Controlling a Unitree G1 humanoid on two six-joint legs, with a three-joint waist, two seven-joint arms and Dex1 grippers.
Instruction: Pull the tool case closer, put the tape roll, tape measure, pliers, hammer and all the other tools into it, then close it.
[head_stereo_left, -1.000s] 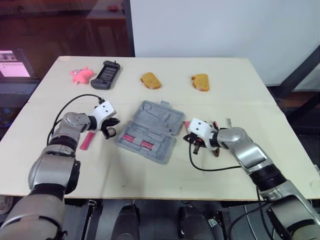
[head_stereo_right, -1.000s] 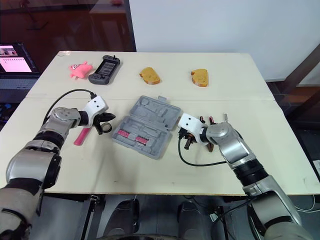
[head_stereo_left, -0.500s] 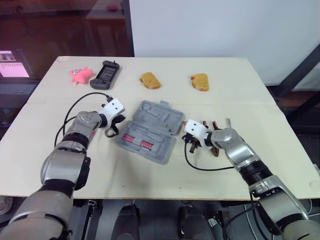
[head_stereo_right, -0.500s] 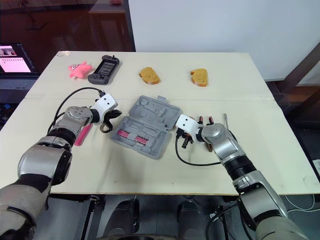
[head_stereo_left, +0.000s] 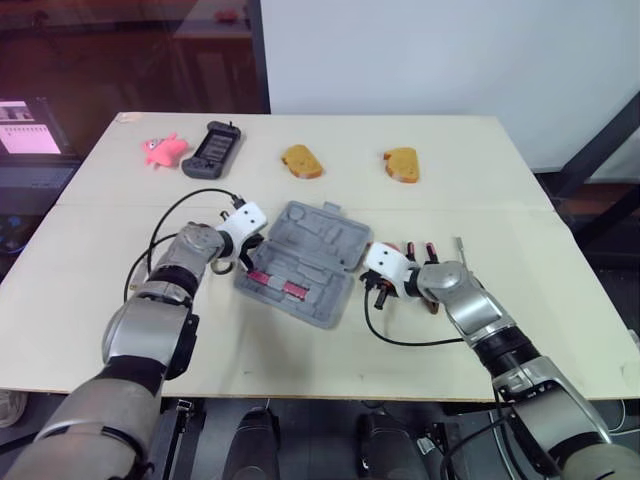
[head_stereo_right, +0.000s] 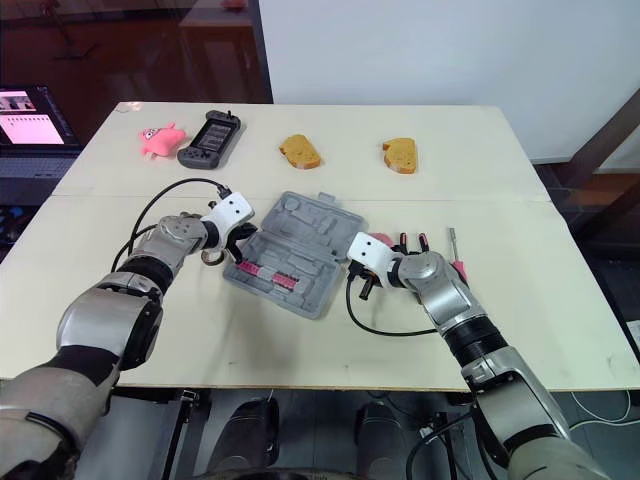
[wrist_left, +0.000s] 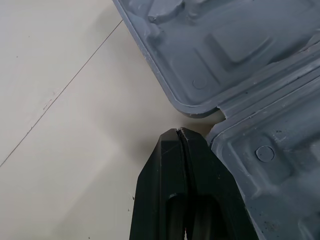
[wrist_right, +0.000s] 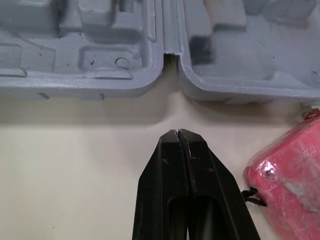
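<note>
The grey tool case (head_stereo_left: 300, 262) lies open at the table's middle, with red strips (head_stereo_left: 272, 283) in its near half. My left gripper (wrist_left: 178, 132) is shut and empty, its tip at the hinge notch on the case's left side. At the hinge notch on the right side, my right gripper (wrist_right: 177, 131) is also shut and empty. A pink tape measure (wrist_right: 285, 172) lies just beside it. The red-handled pliers (head_stereo_left: 422, 250) and a red-handled tool with a metal shaft (head_stereo_right: 453, 245) lie right of the case, behind my right arm. A small dark ring (head_stereo_right: 207, 257) sits under my left gripper.
Along the far edge lie a pink toy (head_stereo_left: 163, 150), a black handheld controller (head_stereo_left: 211, 150) and two brown bread-like pieces (head_stereo_left: 301, 161) (head_stereo_left: 401, 164). A lit screen (head_stereo_left: 25, 125) stands off the table's left side. Bare tabletop (head_stereo_left: 300, 350) stretches in front of the case.
My left gripper has moved right to the case's left edge, and my arm now covers the pink tool there. My right gripper has moved left to the case's right edge.
</note>
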